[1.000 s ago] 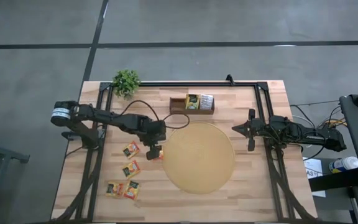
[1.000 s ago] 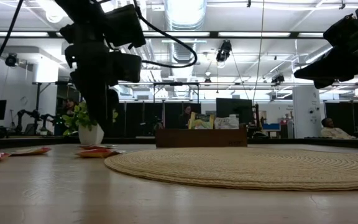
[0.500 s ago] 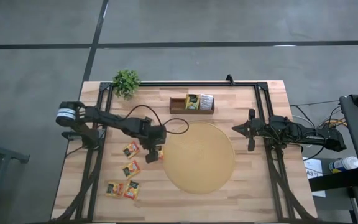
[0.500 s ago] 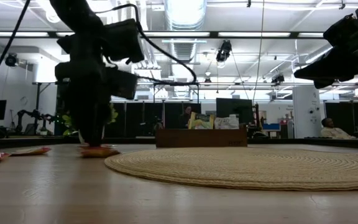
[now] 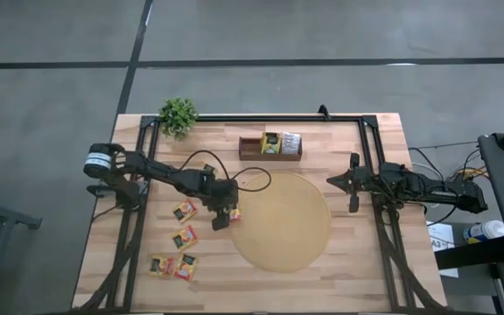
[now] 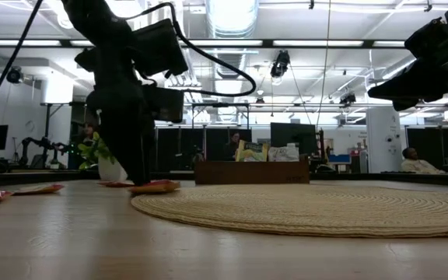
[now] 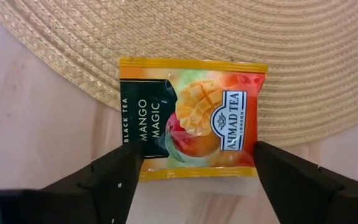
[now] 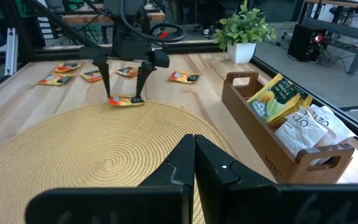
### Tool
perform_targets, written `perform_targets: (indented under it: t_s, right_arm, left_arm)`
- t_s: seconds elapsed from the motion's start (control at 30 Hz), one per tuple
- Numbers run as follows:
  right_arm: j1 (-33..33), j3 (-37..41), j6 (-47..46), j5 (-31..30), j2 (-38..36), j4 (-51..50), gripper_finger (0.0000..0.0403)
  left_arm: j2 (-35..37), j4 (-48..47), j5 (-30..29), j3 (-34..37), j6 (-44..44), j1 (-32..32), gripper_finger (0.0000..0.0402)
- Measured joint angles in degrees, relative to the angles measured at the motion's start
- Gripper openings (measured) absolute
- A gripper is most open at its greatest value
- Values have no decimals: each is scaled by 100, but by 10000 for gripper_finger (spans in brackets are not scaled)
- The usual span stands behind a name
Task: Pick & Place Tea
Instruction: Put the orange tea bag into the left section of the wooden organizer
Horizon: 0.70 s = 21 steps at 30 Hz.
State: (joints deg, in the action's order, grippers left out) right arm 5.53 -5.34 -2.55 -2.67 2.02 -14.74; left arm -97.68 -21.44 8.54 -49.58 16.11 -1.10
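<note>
While five other sachets (image 5: 179, 241) lie on the bare table (image 5: 357, 271) to its left, the left gripper (image 7: 194, 171) straddles an orange tea sachet (image 7: 191, 126) lying across the round mat's (image 5: 280, 220) edge, jaws wide, one finger at each side. Since a second ago, gripper and sachet have shifted toward the mat. The right gripper (image 8: 194, 163) hangs shut beyond the mat's far side, near the wooden tray (image 5: 252, 149).

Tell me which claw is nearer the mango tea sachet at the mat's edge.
Left. The left claw straddles the mango sachet, fingers open either side. The right claw hangs shut across the mat.
</note>
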Motion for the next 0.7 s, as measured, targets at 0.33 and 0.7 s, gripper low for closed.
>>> perform_targets:
  t_s: [0.33,0.7]
  right_arm:
    - [-1,0,0,-1,0,0,9]
    - [1,0,0,-1,0,0,9]
  left_arm:
    - [-657,68,-474,-22,-192,-102,271]
    - [-663,239,-773,2,-562,-109,92]
